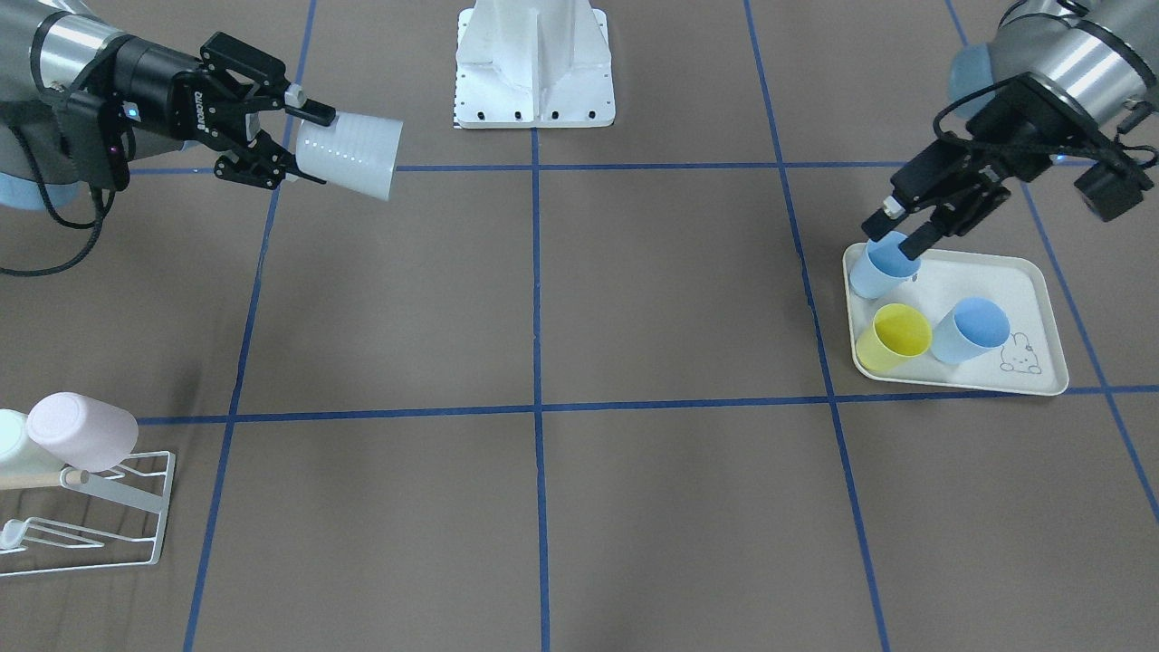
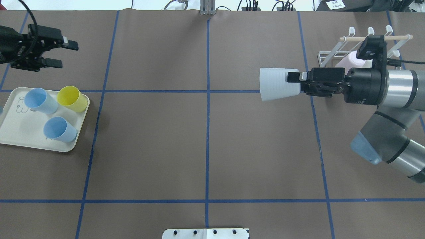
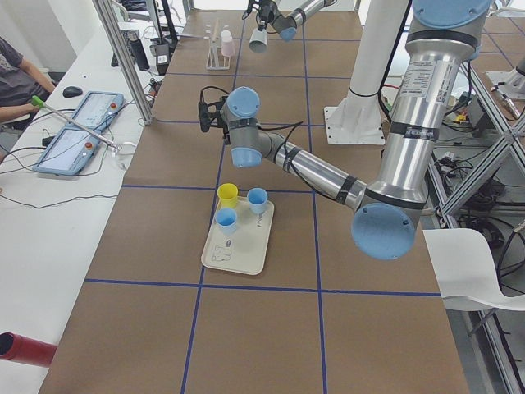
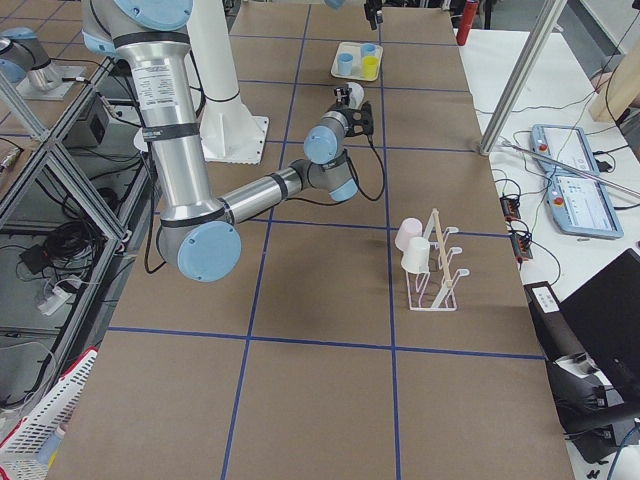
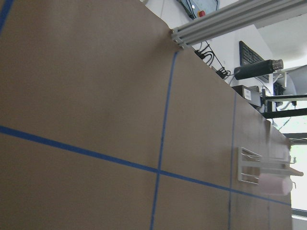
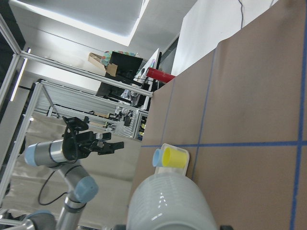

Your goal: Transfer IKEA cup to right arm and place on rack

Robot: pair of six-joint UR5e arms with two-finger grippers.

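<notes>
My right gripper (image 2: 295,80) is shut on the base end of a white ribbed IKEA cup (image 2: 278,84), held on its side above the table with the mouth toward the table's middle. Both show in the front view too, the gripper (image 1: 306,145) and the cup (image 1: 351,155), and the cup fills the bottom of the right wrist view (image 6: 168,203). The white wire rack (image 2: 327,56) with its wooden rod stands just behind my right wrist and carries a pink cup (image 1: 83,431). My left gripper (image 2: 63,53) is open and empty, raised near the tray.
A cream rabbit-print tray (image 2: 16,136) on my left holds a yellow cup (image 2: 71,98) and two light-blue cups (image 2: 40,100) (image 2: 59,129). A second pale cup (image 1: 9,439) hangs on the rack. The white base plate (image 1: 534,68) sits at the table's middle edge.
</notes>
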